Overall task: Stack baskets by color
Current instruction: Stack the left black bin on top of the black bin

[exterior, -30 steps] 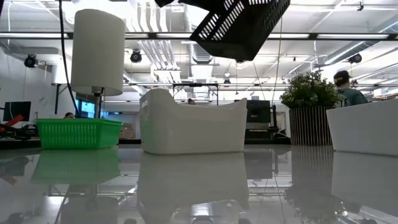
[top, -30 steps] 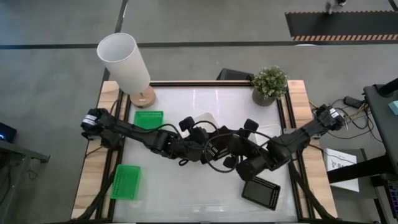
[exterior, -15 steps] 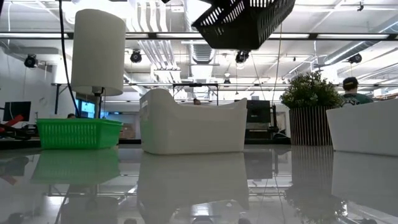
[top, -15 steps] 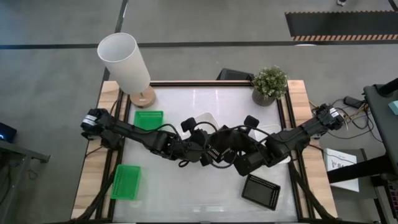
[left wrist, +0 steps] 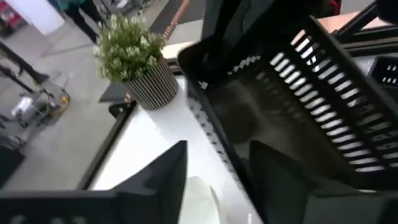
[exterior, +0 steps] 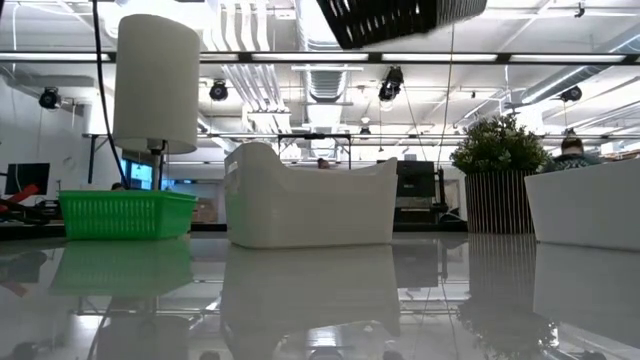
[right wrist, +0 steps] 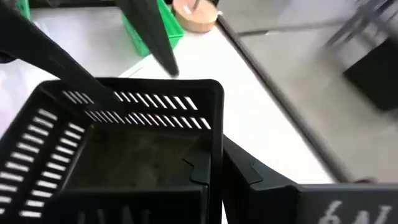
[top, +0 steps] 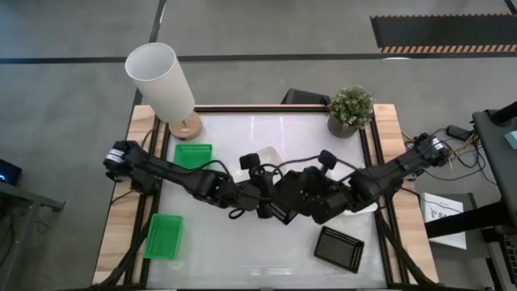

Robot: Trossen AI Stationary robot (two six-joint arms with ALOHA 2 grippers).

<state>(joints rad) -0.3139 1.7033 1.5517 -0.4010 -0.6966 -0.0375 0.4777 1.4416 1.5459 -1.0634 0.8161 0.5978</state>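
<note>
2 grippers meet mid-bench near the potted plant (top: 350,111): right gripper (right wrist: 208,177) fingers clamped on a black basket (right wrist: 118,143), left gripper (left wrist: 214,171) fingers apart beside it.

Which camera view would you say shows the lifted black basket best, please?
The right wrist view: the black basket fills it, slotted walls and inside plain. The left wrist view shows one slotted side, the low view part of its slotted walls, and the high view a patch between the arms.

We count two green baskets (top: 193,154) (top: 163,236), two black baskets (top: 338,248) (top: 287,202), two white baskets (top: 262,156) (exterior: 585,205), one lampshade (top: 160,79), one plant (top: 350,109).
</note>
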